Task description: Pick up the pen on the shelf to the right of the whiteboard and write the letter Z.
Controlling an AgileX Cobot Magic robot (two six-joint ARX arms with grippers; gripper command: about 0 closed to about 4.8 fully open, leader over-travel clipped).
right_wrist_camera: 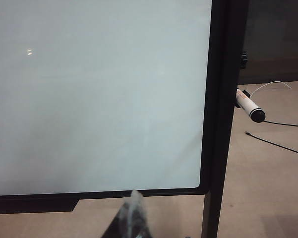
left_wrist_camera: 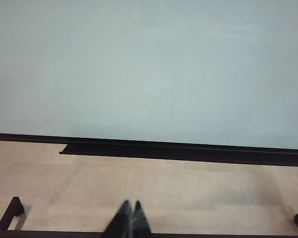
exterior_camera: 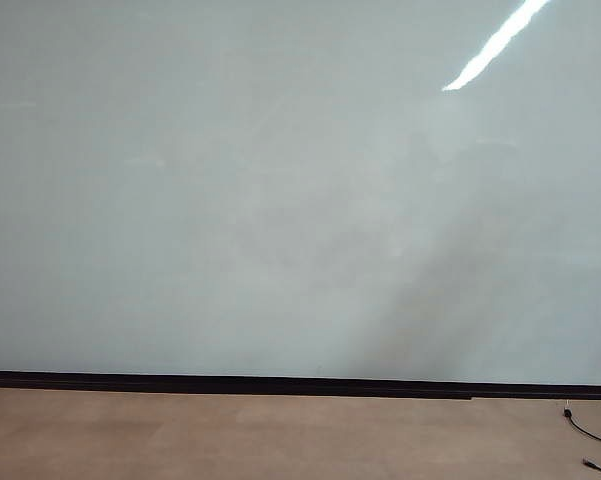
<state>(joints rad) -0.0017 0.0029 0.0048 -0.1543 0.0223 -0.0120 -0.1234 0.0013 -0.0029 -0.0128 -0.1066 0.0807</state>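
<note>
The whiteboard [exterior_camera: 280, 190] fills nearly the whole exterior view, blank and glossy, with its black strip low across the frame above the tan floor [exterior_camera: 260, 435]. No arm shows there. In the left wrist view the left gripper [left_wrist_camera: 130, 208] sits at the bottom centre, fingertips pressed together, holding nothing. The right gripper [right_wrist_camera: 131, 206] is likewise closed and empty. The pen [right_wrist_camera: 250, 105] juts out just beside the board's black right frame [right_wrist_camera: 223, 119], apart from both grippers

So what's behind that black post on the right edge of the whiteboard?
The pen sticks out from behind the black post beside the whiteboard: white barrel, black tip. Its back end and whatever holds it are hidden by the post.
</note>
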